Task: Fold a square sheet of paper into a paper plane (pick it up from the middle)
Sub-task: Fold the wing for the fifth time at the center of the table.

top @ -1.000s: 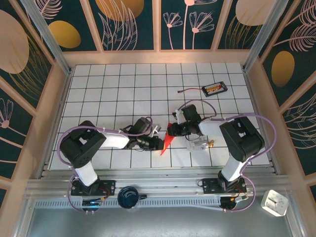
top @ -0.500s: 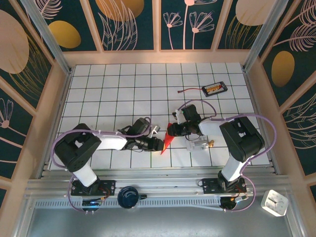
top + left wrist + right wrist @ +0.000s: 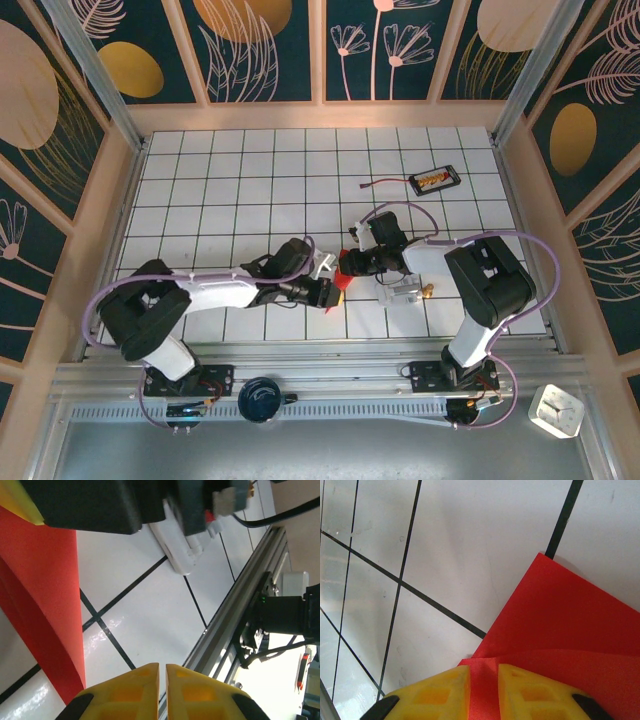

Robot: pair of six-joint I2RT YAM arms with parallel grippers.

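Near the front middle of the white tiled table [image 3: 230,190], the red paper [image 3: 340,284] lay folded into a narrow pointed shape between the tips of the two arms. In the right wrist view a fold of it sat pinched between the yellow fingers [image 3: 437,687] of the right gripper [image 3: 484,682], the rest spreading flat over the tiles. The left gripper [image 3: 162,680] was just beside the paper's edge, its jaws pressed together with only a thin slit and nothing between them. A clear plastic piece [image 3: 405,290] sat just right of the grippers. A small black tray [image 3: 435,180] lay well apart, toward the far right.
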